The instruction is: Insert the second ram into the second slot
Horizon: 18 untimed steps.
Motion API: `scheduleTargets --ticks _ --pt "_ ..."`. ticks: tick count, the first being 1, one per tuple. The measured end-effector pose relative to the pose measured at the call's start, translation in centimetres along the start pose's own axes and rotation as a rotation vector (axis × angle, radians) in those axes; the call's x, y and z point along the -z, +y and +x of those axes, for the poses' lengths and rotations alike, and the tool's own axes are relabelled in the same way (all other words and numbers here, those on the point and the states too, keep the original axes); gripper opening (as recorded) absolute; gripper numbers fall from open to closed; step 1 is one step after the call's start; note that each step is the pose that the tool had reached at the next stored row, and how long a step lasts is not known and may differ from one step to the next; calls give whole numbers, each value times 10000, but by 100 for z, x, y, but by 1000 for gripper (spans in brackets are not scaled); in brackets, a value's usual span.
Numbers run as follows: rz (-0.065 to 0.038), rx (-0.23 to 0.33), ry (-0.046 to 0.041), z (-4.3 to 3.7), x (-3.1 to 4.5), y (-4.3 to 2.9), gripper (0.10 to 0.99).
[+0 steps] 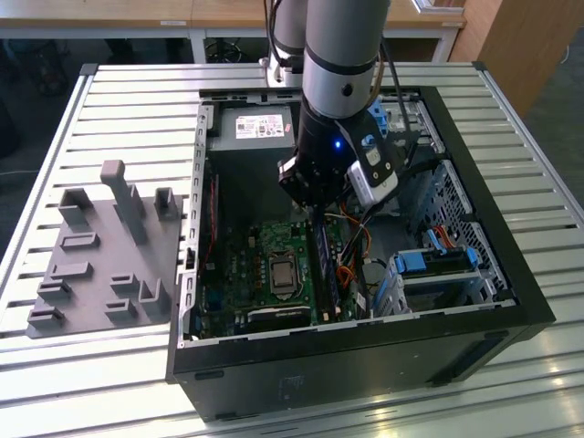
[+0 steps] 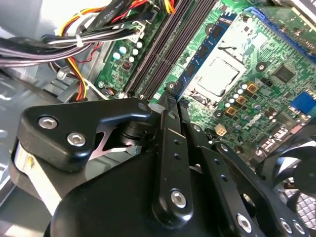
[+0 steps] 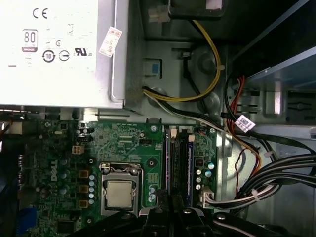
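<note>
One end of the second ram [image 3: 168,163] (slotted) lies under the tool [image 3: 171,207].

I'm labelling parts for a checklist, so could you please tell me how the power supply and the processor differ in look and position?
The power supply is a large silver box with stickers; the processor is a small flat silver square. The power supply sits off the green board; the processor lies on it in a metal frame. Both are bare metal, inside the open computer case.
</note>
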<state>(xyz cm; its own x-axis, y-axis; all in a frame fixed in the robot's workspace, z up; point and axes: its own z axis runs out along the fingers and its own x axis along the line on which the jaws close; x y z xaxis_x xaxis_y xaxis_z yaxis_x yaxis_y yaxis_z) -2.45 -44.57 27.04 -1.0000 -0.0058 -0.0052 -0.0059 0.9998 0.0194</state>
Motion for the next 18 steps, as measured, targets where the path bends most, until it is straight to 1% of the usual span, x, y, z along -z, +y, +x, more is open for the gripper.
scheduleTargets --ticks 6,14,18 --pt "0 -46 -1 1 -98 -2 137" --pt "-2 -64 -2 1 -122 -33 137" --pt "-1 -76 -2 1 -157 -36 137"
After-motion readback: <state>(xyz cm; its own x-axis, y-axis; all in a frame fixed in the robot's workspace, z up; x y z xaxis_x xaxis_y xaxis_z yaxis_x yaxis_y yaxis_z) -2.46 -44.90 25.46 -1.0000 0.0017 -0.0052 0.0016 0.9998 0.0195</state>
